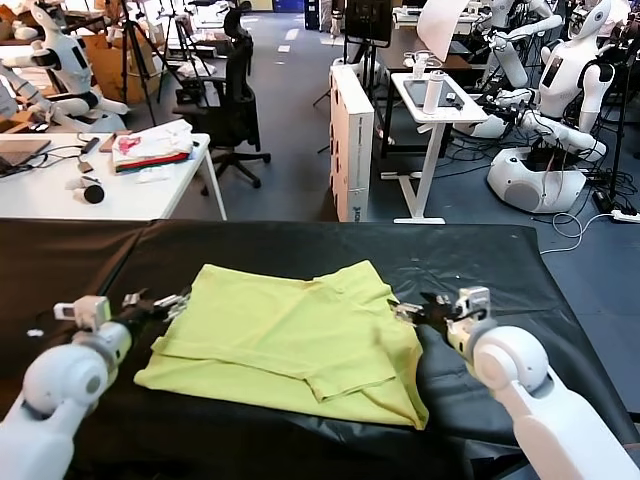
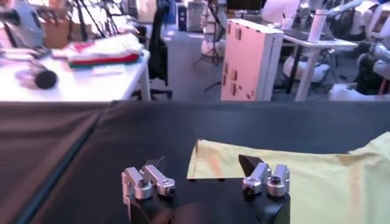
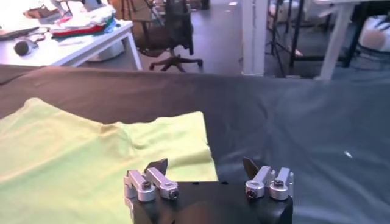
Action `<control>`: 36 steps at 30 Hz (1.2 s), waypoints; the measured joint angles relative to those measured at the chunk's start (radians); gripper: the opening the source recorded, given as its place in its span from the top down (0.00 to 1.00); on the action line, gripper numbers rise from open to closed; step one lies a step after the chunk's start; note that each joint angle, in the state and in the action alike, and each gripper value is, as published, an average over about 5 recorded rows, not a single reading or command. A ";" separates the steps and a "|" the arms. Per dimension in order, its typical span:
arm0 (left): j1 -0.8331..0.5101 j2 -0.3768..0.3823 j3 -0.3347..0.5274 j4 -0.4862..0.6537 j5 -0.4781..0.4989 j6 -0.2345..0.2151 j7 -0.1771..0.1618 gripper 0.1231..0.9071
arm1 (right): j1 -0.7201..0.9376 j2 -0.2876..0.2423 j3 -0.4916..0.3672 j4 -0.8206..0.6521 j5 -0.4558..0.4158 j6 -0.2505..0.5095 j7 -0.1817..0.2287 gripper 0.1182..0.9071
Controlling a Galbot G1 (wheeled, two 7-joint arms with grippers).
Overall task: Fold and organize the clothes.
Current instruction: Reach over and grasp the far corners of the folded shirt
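The clothes are one lime-yellow T-shirt (image 1: 290,340), lying partly folded and flat on the black-covered table (image 1: 500,260). My left gripper (image 1: 160,303) hovers low at the shirt's left edge, open, with nothing held. In the left wrist view the shirt's corner (image 2: 292,182) lies just beyond and between the spread fingers of the left gripper (image 2: 204,164). My right gripper (image 1: 415,308) stands open at the shirt's right edge. The right wrist view shows the right gripper (image 3: 204,165) over the shirt's edge (image 3: 91,158), one finger above the fabric and the other above bare black cloth.
Behind the black table stands a white table (image 1: 60,195) with a white, pink and red fabric pile (image 1: 150,148). A black office chair (image 1: 232,90), a white cabinet (image 1: 352,140), a small white stand (image 1: 430,110) and other robots (image 1: 560,90) are farther back.
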 joint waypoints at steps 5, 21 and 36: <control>-0.127 -0.008 0.104 0.127 0.019 -0.026 0.028 0.00 | 0.020 0.016 -0.010 -0.039 -0.001 0.000 0.000 0.00; -0.404 -0.053 0.307 0.397 0.048 -0.043 0.038 0.00 | 0.041 0.071 0.002 -0.125 0.008 0.000 -0.016 0.00; -0.414 -0.061 0.321 0.447 0.064 -0.039 0.042 0.25 | 0.051 0.082 -0.008 -0.150 0.013 0.000 -0.023 0.36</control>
